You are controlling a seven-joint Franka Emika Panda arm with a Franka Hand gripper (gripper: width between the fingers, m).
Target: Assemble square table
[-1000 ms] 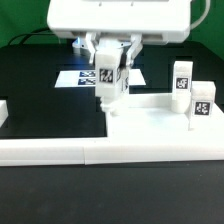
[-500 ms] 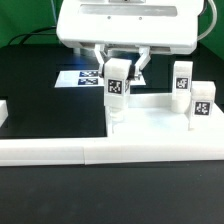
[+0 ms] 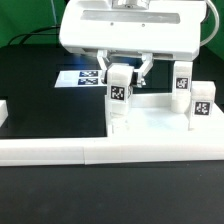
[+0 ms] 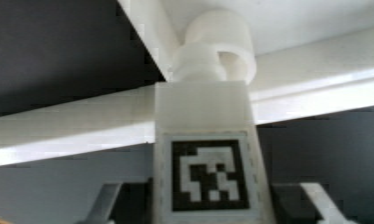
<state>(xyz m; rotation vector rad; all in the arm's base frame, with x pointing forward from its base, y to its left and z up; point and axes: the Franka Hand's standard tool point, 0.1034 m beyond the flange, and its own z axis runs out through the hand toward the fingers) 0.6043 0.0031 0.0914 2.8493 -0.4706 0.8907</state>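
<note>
In the exterior view, my gripper (image 3: 120,76) sits at upper centre of the frame, jaws partly closed on a white leg post (image 3: 119,98) that stands upright over the near-left corner of the square tabletop (image 3: 150,125), which lies at centre right. Two more leg posts (image 3: 181,82) (image 3: 203,104) already stand at the right. The marker board (image 3: 85,77) lies behind.

In the wrist view, the leg fills the middle, its tag toward the camera, its round end (image 4: 216,45) meeting the slab's corner. I judge this leg light, rigid, smooth plastic, so slippery; my hold belongs on its flat tagged sides, high up.
</note>
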